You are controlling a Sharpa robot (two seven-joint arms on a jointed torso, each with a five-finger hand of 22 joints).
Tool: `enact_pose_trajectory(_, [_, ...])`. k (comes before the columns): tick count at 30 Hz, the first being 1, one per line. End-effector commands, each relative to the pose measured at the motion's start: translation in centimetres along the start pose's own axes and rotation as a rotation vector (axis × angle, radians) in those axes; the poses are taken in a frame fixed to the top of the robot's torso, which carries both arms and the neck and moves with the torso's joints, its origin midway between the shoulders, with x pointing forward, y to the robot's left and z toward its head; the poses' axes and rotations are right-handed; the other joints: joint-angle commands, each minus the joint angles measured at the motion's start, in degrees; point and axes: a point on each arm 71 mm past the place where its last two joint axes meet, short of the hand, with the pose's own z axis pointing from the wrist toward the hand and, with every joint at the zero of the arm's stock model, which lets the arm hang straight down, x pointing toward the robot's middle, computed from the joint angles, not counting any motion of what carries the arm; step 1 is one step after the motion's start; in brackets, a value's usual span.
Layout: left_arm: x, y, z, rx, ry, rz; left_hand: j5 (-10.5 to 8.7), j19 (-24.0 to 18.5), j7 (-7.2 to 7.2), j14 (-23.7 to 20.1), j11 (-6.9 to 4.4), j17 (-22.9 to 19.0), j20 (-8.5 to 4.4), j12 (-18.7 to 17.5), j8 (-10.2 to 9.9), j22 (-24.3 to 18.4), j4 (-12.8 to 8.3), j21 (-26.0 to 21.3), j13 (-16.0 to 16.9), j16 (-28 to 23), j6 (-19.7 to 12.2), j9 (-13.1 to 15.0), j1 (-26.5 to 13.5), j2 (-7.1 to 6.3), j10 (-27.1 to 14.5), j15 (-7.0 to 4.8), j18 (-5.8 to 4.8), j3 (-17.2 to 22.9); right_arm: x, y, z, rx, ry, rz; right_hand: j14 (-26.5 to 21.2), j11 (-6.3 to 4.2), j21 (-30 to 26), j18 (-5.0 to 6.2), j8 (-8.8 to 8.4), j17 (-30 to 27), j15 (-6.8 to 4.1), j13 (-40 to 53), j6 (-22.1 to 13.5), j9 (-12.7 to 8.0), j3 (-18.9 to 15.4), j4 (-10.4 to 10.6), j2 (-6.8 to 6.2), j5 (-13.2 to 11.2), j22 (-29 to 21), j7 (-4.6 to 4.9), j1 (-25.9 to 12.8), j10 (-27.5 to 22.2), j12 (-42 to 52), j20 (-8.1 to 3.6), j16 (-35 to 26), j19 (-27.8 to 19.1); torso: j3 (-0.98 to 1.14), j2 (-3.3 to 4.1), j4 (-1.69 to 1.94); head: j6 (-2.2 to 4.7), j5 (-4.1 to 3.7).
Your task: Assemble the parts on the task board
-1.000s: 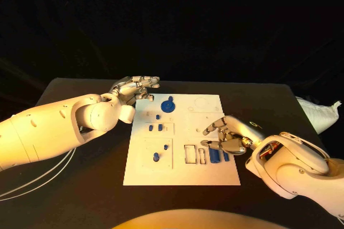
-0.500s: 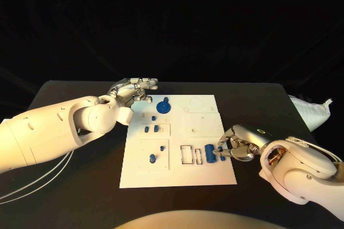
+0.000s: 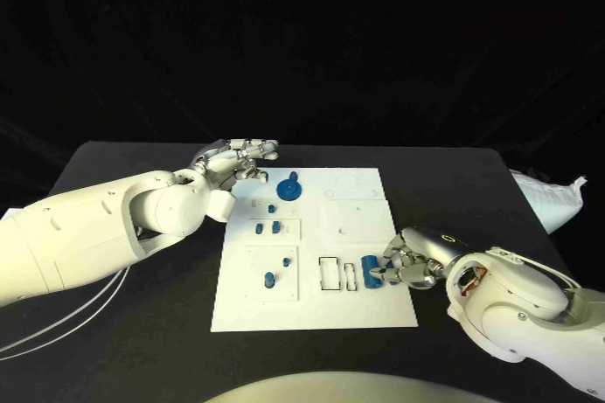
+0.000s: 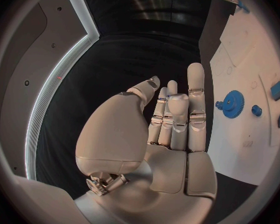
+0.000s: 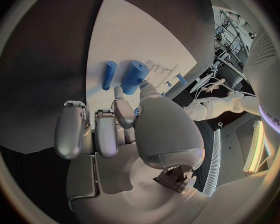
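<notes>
Lying on the flat white task board [image 3: 359,311] near its right edge, a stubby blue cylinder [image 3: 370,269] is close to the right hand [image 3: 410,261], a slimmer blue bar [image 5: 109,74] just beside it. A toothed blue gear [image 3: 288,189] sits near the far edge. The silver left hand [image 3: 237,156] holds nothing, fingers loosely extended, over the matte black table [image 3: 151,333].

Head overhead, wrists close; all share task board [image 3: 316,246]

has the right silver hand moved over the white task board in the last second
Yes. The right silver hand has drawn back toward the robot along the white task board's right edge, from the middle panels down to the thick blue cylinder.
</notes>
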Motion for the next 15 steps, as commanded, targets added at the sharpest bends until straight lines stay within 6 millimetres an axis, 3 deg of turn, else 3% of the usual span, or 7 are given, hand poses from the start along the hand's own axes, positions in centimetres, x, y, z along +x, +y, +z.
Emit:
enact_pose_trajectory(1, [0.3, 0.0, 0.0, 0.004, 0.025, -0.002, -0.13, 0.0, -0.03, -0.4, -0.08, -0.1, 0.26, 0.4, 0.3, -0.1, -0.2, -0.2, 0.1, 0.3, -0.3, 0.1, 0.1, 0.27, -0.5, 0.12, 1.05, -0.2, 0.3, -0.1, 0.3, 0.020, 0.010, -0.001, 3.5, -0.17, 0.3, -1.14, 0.19, 0.1, -0.50, 0.1, -0.1, 0.1, -0.4, 0.0, 0.59, 0.3, 0.1, -0.37, 0.1, 0.3, 0.3, -0.14, 0.4, 0.1, -0.13, 0.01, 0.12, -0.04, -0.01])
enact_pose_trajectory(15, [0.2, 0.0, 0.0, 0.001, 0.027, -0.002, -0.13, 0.0, -0.03, -0.4, -0.08, -0.1, 0.26, 0.4, 0.3, -0.1, -0.2, -0.2, 0.1, 0.3, -0.3, 0.1, 0.1, 0.27, -0.5, 0.12, 1.05, -0.2, 2.1, 0.8, 1.2, 0.017, 0.089, 0.019, 3.6, -0.33, 0.6, -1.21, 0.77, 0.7, -0.59, 1.3, 0.5, 0.7, -1.2, -0.1, 1.29, 0.3, 0.6, -0.60, -0.1, 0.7, 1.0, -0.20, 0.7, 0.2, -0.19, 0.04, 0.31, -0.51, 0.15])
